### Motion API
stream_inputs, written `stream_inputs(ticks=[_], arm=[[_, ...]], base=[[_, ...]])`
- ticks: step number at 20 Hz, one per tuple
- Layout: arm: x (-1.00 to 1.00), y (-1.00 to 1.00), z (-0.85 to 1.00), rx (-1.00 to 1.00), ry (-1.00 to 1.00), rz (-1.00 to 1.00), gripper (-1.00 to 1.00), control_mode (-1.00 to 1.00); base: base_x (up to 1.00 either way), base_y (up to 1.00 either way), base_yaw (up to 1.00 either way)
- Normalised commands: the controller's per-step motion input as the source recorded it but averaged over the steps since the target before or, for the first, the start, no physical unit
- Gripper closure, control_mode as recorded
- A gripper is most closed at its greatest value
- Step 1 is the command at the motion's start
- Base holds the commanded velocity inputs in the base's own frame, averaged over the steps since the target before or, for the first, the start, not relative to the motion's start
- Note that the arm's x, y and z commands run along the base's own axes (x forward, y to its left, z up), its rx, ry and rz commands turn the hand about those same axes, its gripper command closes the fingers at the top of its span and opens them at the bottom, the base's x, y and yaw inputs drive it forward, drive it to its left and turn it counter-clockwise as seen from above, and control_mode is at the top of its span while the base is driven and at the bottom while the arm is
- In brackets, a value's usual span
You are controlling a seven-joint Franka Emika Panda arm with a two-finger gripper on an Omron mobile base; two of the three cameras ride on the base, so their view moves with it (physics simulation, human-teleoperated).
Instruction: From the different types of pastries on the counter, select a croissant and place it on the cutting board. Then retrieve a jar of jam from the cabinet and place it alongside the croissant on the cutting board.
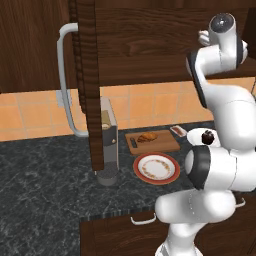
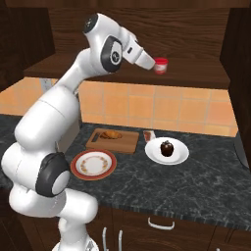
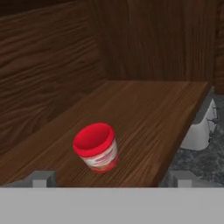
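Left base view
Done so far: the croissant (image 1: 147, 137) already lies on the cutting board (image 1: 152, 141), far below the hand, so the first half looks finished.
Cabinet: the door (image 1: 86, 75) stands swung open, edge-on, dark wood grain with a pale curved bar handle (image 1: 66, 80).
Counter: dark stone (image 1: 45, 180) with pale veins; a round red-rimmed plate (image 1: 156, 167) sits just in front of the board.

Right base view
Hand: the gripper (image 2: 153, 64) reaches up into the cabinet, right beside the jam jar (image 2: 161, 65) on the shelf (image 2: 196, 76); whether it touches the jar cannot be told here.
Below the hand: the board is flat, rectangular, mid-brown wood; the croissant is a small golden crescent; a dark reddish pastry (image 2: 166, 147) sits on a white plate (image 2: 166, 152) near the board.
Wall: smooth orange tiles (image 2: 147, 105) between shelf and counter.

Hand view
Jar: squat, glossy red lid, whitish band round its middle, standing upright on the shelf just ahead of the hand and between its fingers (image 3: 41, 178), slightly toward one of them.
Hand state: spread wide, holding nothing; both tips stand apart from the jar.
Shelf: bare brown wood with straight grain; the cabinet walls behind have the same darker grain.
Left to do: close on the jar, lift it out, and set it down next to the croissant on the board.
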Motion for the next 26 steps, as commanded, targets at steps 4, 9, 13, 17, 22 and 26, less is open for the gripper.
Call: stream_inputs(ticks=[4,9,13,17,22,26], arm=[[0.36,-0.07,0.0,0.05,0.16,0.09,-1.0,-1.0],[0.39,-0.13,0.05,0.06,0.19,0.06,-1.0,-1.0],[0.46,-0.38,0.09,0.06,0.05,0.08,-1.0,-1.0],[0.19,-0.14,0.04,0.02,0.06,0.04,-1.0,-1.0],[0.0,0.0,0.0,0.0,0.0,0.0,-1.0,-1.0],[0.0,0.0,-0.16,0.0,0.0,0.0,-1.0,-1.0]], base=[[0.0,0.0,0.0],[0.0,0.0,0.0],[0.0,0.0,0.0],[0.0,0.0,0.0],[0.0,0.0,0.0],[0.0,0.0,0.0]])
